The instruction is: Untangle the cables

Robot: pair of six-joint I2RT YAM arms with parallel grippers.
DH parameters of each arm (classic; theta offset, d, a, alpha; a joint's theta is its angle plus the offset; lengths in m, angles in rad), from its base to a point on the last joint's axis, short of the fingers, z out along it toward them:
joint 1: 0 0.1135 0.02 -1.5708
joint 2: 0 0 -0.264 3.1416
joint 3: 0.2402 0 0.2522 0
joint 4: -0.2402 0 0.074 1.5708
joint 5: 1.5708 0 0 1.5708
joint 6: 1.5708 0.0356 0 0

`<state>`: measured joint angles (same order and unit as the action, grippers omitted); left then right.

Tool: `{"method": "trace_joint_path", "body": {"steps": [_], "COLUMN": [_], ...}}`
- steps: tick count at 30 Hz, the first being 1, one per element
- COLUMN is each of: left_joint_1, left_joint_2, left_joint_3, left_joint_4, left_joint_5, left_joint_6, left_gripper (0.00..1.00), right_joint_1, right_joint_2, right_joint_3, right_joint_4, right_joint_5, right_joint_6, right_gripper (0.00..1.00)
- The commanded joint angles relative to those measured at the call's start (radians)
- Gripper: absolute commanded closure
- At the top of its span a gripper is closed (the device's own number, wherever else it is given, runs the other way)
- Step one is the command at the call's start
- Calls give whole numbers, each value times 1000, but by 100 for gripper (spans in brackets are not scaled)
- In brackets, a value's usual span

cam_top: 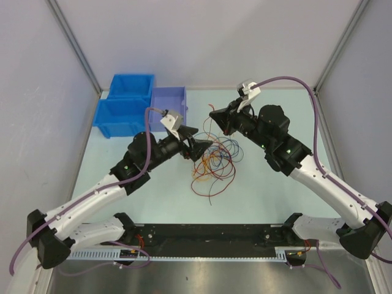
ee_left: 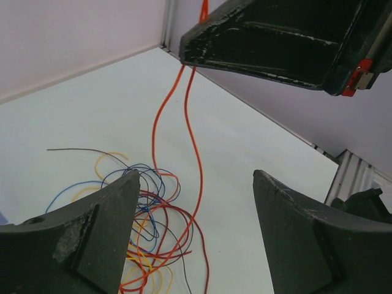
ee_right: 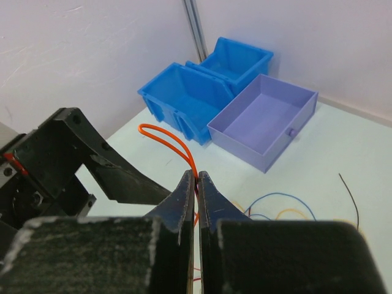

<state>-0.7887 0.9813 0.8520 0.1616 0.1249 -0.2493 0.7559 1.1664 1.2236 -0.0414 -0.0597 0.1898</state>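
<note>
The cables (cam_top: 214, 162) lie in a loose tangle of red, orange, yellow, blue and dark wires at the table's middle. My right gripper (ee_right: 196, 177) is shut on an orange cable (ee_right: 162, 136), and a loop of it sticks out past the fingertips. In the left wrist view two strands of that orange cable (ee_left: 190, 116) hang from the right gripper's finger (ee_left: 263, 46) down into the pile (ee_left: 153, 208). My left gripper (ee_left: 196, 174) stands open high above the tangle and holds nothing. From above, the left gripper (cam_top: 197, 147) and the right gripper (cam_top: 216, 116) are close together.
Two blue bins (cam_top: 131, 86) (cam_top: 121, 116) and a shallow purple tray (cam_top: 168, 101) stand at the back left; the right wrist view shows the same blue bins (ee_right: 184, 98) and tray (ee_right: 263, 119). Grey walls enclose the table at the back and on both sides.
</note>
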Motion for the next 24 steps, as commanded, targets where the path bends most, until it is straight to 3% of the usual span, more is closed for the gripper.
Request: {"method": "trace_joint_path", "body": {"steps": [1, 6, 7, 8, 11, 14, 23, 24], "left_joint_1": [-41, -86, -90, -98, -103, -104, -106, -107], "left_joint_2": [55, 135, 148, 161, 184, 180, 148, 143], "left_joint_3": [73, 123, 134, 145, 163, 157, 136, 139], "left_joint_4": [92, 79, 70, 52, 50, 62, 67, 59], "left_joint_5": [22, -51, -68, -85, -149, -200, -229, -226], "left_joint_6": [53, 90, 94, 96, 97, 88, 111, 114], "left_gripper": [23, 38, 44, 59, 88, 100, 99, 89], "right_joint_1": [8, 10, 8, 10, 10, 11, 11, 13], "right_joint_2": [-34, -43, -47, -48, -50, -54, -59, -60], "right_joint_3": [10, -1, -7, -7, -13, -18, -29, -29], "right_joint_4": [1, 3, 6, 6, 6, 5, 14, 14], "right_joint_5": [20, 21, 20, 20, 20, 20, 20, 21], "right_joint_6": [10, 13, 13, 16, 17, 19, 27, 25], "right_gripper": [100, 100, 100, 100, 100, 100, 100, 100]}}
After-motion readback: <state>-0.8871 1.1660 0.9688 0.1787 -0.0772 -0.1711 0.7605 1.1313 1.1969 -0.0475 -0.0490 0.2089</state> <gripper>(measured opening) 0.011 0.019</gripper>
